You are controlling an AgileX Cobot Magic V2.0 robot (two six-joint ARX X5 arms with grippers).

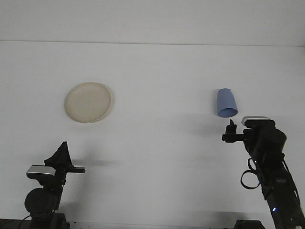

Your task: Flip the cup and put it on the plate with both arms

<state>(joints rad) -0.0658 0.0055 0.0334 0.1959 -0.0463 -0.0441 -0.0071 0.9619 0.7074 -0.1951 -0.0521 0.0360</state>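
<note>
The white table (157,76) fills nearly the whole front view, bare apart from two things set well apart on it, which is likely why the task calls for both arms: each object lies on its own arm's side. The right arm (269,162), the largest piece of hardware in view, reaches up from about 5 o'clock of the frame, and its lower links are cut off by the bottom edge. The cream plate (88,102) lies flat toward 9 o'clock, empty, with nothing near it, so it reads as the waiting destination. The left arm (45,193) sits low at about 7 o'clock, well short of the plate, apparently parked until a handover or placement is due. The blue cup (226,103) lies on its side toward 3 o'clock, its open mouth turned toward the camera and its closed base pointing away, so it needs turning upright before it can go on the plate. The right gripper (230,133) is just beside the cup at the cup's 6 o'clock, not touching it and holding nothing; its dark fingers overlap from this angle, so whether they are spread or closed cannot be told. The left gripper (61,157) shows only as a dark pointed shape with nothing in it, and its finger spacing cannot be made out either. The cup's inside is too small to judge.
</note>
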